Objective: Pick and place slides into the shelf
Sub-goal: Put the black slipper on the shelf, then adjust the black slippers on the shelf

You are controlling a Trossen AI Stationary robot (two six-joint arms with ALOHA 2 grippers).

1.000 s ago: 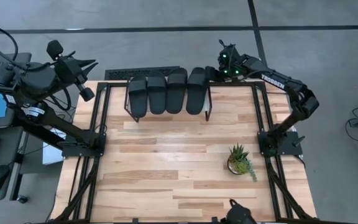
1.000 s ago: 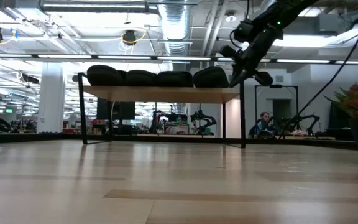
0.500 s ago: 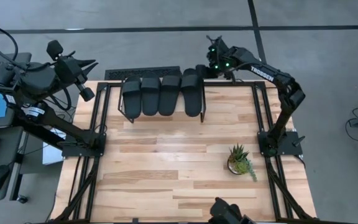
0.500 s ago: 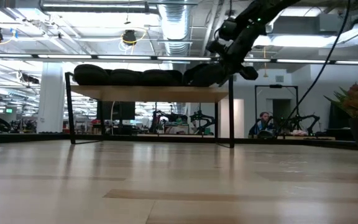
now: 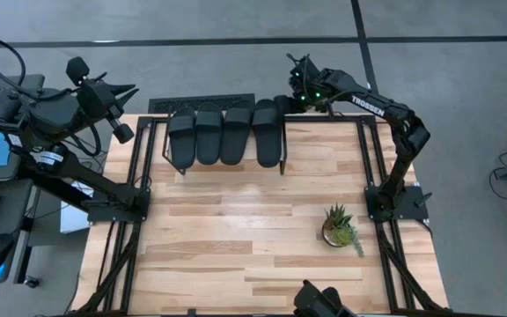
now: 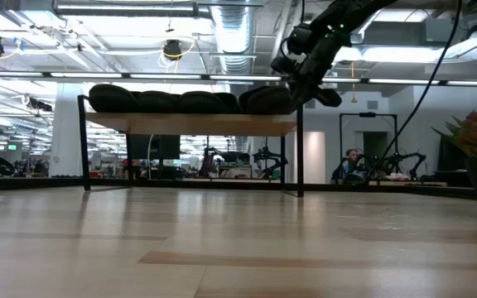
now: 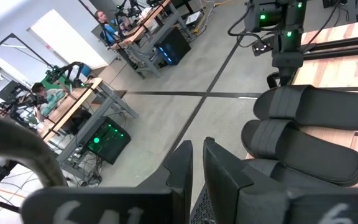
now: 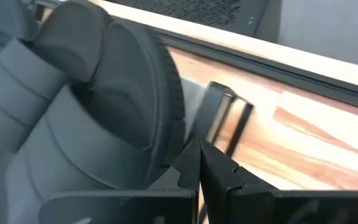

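four black slide sandals (image 5: 225,134) set side by side along the shelf (image 5: 176,170) top, at the far edge of the wooden tabletop (image 5: 253,238), toes and heels in line, neighbours touching or nearly so; placement judged done or close to it

seen from the low view as a dark row (image 6: 185,101) resting on the plank, nothing hanging over the legs

right gripper (image 5: 294,93) at the far right corner of the rack, just beside the rightmost sandal (image 5: 268,132); fingers (image 8: 194,168) pressed together with nothing between them, tips against or very near the toe rim of that sandal (image 8: 104,118); contact not confirmable. closed fingers suit a nudge, likely to square the row or the rack, not a grasp

left gripper (image 7: 194,168) parked beyond the table's far left corner, well apart from the rack, fingers nearly together and empty, pointed across towards the sandals (image 7: 316,124)

potted succulent (image 5: 340,227) near the right arm's base, well clear of the work
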